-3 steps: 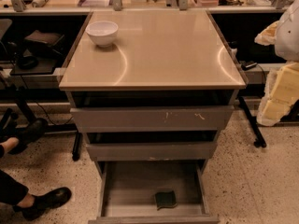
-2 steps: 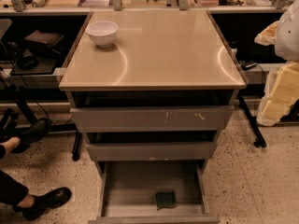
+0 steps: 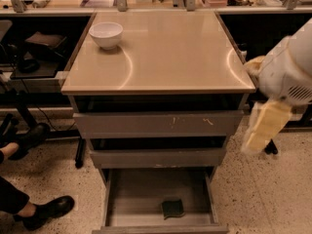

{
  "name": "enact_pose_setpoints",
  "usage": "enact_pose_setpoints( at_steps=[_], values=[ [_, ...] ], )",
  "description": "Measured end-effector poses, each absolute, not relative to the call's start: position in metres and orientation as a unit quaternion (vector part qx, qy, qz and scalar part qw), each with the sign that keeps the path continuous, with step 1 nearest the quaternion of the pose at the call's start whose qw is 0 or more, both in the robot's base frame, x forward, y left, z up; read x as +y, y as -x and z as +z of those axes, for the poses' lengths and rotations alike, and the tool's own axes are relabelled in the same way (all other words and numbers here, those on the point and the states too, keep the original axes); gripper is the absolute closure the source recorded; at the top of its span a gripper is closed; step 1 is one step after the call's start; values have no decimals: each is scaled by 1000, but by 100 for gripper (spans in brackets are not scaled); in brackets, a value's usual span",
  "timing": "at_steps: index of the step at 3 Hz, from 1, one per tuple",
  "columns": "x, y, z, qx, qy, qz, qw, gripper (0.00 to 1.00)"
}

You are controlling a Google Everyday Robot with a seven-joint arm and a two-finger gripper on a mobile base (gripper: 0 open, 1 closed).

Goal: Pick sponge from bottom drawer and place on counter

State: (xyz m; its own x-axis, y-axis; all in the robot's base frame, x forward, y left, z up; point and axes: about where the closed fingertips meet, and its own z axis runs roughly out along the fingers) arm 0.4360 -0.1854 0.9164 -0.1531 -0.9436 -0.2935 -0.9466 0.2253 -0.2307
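**Arm drops lower beside the cabinet; sponge lies in the open drawer**

Since a second ago the robot's arm at the right edge has come down and swung left, and its pale yellowish hand (image 3: 263,126) now hangs just off the tabletop's (image 3: 170,62) near right corner, level with the two upper drawers. The hand is smeared, and it is wide open. Nothing else has shifted. The sponge (image 3: 172,208) lies flat on the grey floor of the pulled-out bottom drawer (image 3: 139,194), near its front wall and slightly right of centre. It is a small squarish pad, dark green face up. A white bowl (image 3: 106,34) sits at the tabletop's far left corner. Black shoes (image 3: 48,209) show at the left.
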Motion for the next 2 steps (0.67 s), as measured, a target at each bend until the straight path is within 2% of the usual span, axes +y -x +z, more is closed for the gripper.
enact_pose_setpoints(
  at_steps=[1,2],
  values=[
    [-122,-440,802,751,625,107,183,0],
    [-55,-430,662,752,622,183,123,0]
  ],
)
